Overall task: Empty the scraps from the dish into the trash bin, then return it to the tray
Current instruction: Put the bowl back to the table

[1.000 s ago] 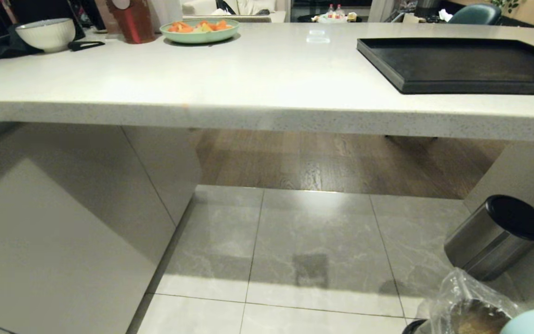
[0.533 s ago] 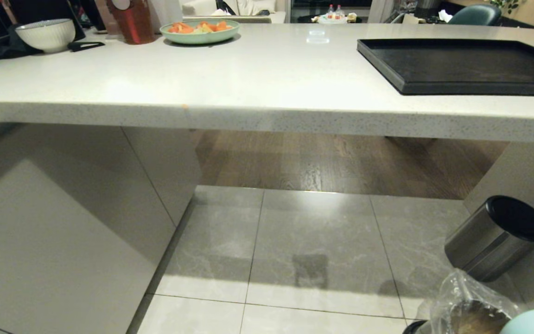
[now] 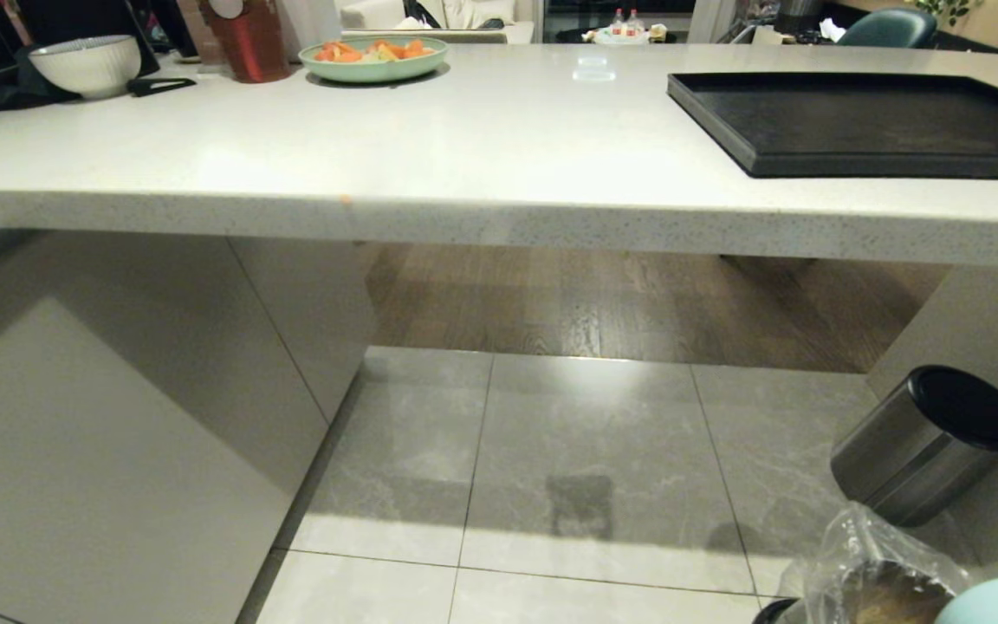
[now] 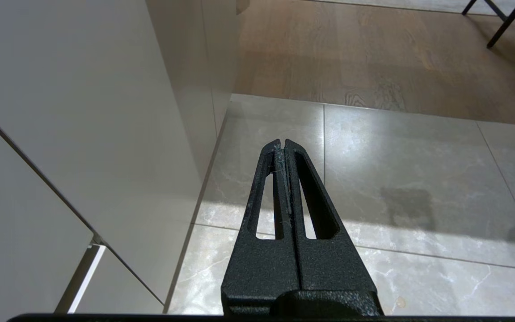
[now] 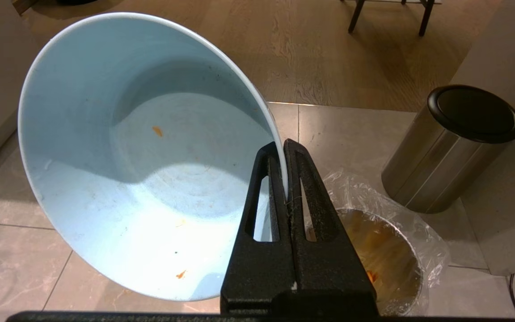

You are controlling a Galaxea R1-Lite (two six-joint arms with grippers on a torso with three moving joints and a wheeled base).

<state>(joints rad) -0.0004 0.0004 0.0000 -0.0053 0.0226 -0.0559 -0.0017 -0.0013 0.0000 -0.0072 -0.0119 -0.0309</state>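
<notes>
1. Nearest: right gripper clamped on rim of the dish, one finger inside the wall, one outside. Dish tipped on edge, mouth toward the wrist camera, held low over the floor just beside the trash bin. In head view only a sliver of the dish at the bottom right corner.
2. Inside of dish nearly bare: a couple of tiny orange flecks stuck to the glaze, no strips left. Scraps seen as orange bits down in the lined bin. Emptying judged done; return to tray remains.
3. Handling: rigid, smooth, glossy, likely ceramic or melamine, so light to moderate but slippery and chippable. Thin rim pinch is the only hold; load hangs off to one side, so likely to swivel in the grip if swung fast. Best kept clamped as is, levelled slowly, set down flat, not dropped.
4. Left gripper pressed together, holding nothing, hanging over floor tiles beside the cabinet panel; idle.
5. Farther: black-lidded steel bin beyond the lined one, against the bench support. Not the target.
6. Up top: tray on the bench, right side, nothing on it. Well above and apart from the dish; lift needs to clear the bench edge.
7. Far left of bench: green plate of orange slices, white ribbed bowl. Not involved.
</notes>
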